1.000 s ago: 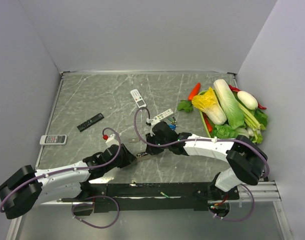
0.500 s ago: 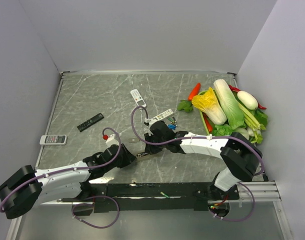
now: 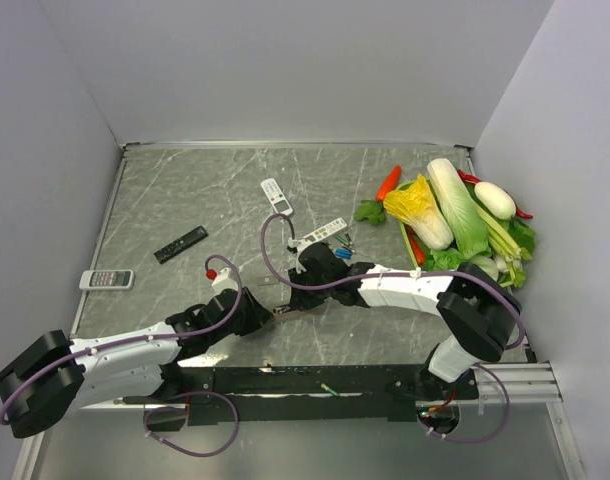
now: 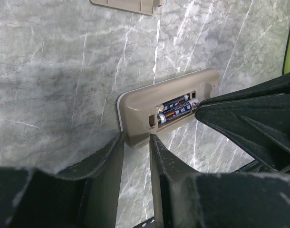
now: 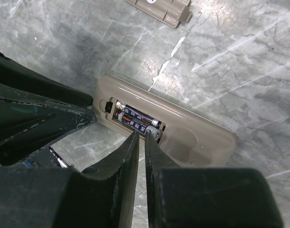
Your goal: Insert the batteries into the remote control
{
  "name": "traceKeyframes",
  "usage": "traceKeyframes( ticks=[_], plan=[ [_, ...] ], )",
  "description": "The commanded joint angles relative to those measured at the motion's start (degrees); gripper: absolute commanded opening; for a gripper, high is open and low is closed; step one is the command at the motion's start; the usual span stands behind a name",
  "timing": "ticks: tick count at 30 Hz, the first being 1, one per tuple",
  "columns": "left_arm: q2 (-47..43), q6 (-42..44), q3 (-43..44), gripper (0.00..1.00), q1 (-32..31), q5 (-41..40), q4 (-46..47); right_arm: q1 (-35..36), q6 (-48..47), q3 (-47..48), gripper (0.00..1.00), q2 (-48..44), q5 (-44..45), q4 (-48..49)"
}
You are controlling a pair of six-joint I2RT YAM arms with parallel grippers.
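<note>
Both my grippers are meeting at the remote control (image 4: 140, 102), which is lying back-up on the marble table (image 4: 54, 71).

My left gripper (image 4: 135, 138) is pinching one short end of the remote control, with a finger pressing on either side of it. The remote is sitting between my two arms, towards the near edge of the table, and its battery bay is standing uncovered. Two dark batteries (image 5: 135, 118) are lying side by side in the bay. My right gripper (image 5: 141, 135) is hanging over the bay with its fingers almost pressed together, showing only a thin slit. Its tips are touching the end of the battery on its side. I cannot tell whether they are pinching it. A beige battery cover (image 5: 159, 9) is lying apart on the table beyond the remote.
</note>
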Motion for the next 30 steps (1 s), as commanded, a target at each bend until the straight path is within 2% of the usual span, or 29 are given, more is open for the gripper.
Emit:
traceKeyframes(
  ticks=[1,13,30],
  plan=[
    [0.4,0.6,1.3,0.33,0.2,0.7,2.8,-0.3,0.4,0.3,0.17,0.8,-0.8,1.2],
    [-0.3,0.4,0.9,0.33,0.2,0.5,2.5,-0.3,-1.5,2.5,0.2,-3.8,4.7,-2.7],
    [-0.3,0.5,1.0,0.33,0.3,0.4,2.3,-0.2,-1.5,4.2,0.22,0.7,-0.8,-1.9]
  ],
)
